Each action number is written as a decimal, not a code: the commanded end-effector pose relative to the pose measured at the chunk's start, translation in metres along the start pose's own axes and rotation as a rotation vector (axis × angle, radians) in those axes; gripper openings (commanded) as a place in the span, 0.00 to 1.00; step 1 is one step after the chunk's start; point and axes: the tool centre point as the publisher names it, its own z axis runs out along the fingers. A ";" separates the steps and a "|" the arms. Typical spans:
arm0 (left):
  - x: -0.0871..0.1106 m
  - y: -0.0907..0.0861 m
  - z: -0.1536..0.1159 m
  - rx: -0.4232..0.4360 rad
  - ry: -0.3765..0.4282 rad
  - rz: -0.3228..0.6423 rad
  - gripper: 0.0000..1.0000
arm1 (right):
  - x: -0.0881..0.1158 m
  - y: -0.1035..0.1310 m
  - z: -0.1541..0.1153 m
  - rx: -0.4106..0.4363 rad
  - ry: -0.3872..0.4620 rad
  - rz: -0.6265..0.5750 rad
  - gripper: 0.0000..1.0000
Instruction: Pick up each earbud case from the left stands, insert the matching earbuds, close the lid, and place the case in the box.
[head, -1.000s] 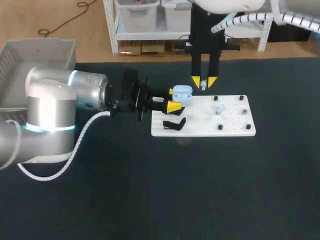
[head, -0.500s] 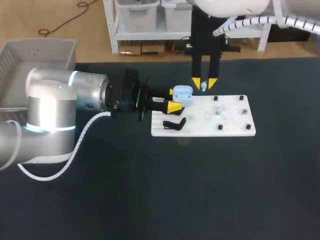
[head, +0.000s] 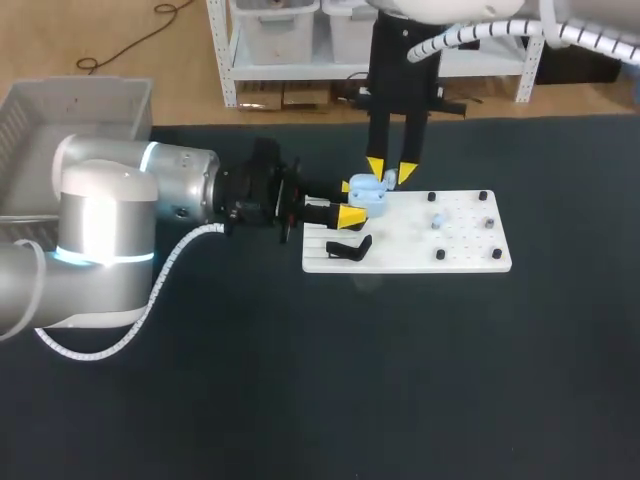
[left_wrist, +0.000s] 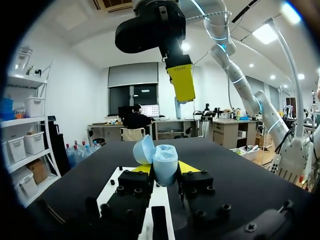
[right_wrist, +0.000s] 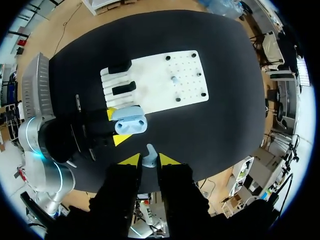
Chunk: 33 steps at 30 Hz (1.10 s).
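Left fingers (head: 348, 199) clamp the open blue earbud case (head: 368, 192) at the white board's (head: 460, 250) left end, sockets up, and right fingers (head: 391, 170), narrow on a pale earbud (right_wrist: 149, 154), hang above but off to its right, so insertion needs a move sideways, then down.

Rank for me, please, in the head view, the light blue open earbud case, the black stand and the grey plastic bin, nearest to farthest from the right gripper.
1. The light blue open earbud case, just beneath the right gripper, held by the left gripper.
2. The black stand, on the white board's left end.
3. The grey plastic bin, far left.
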 end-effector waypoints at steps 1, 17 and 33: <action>0.000 -0.003 0.000 -0.009 0.001 -0.004 0.00 | -0.004 0.004 0.003 0.002 0.023 0.016 0.00; 0.002 -0.005 0.000 -0.014 -0.002 -0.009 0.00 | -0.014 0.016 0.014 0.005 0.052 0.067 0.00; 0.002 -0.005 0.000 -0.014 -0.002 -0.009 0.00 | -0.024 0.019 0.021 0.038 0.047 0.075 0.00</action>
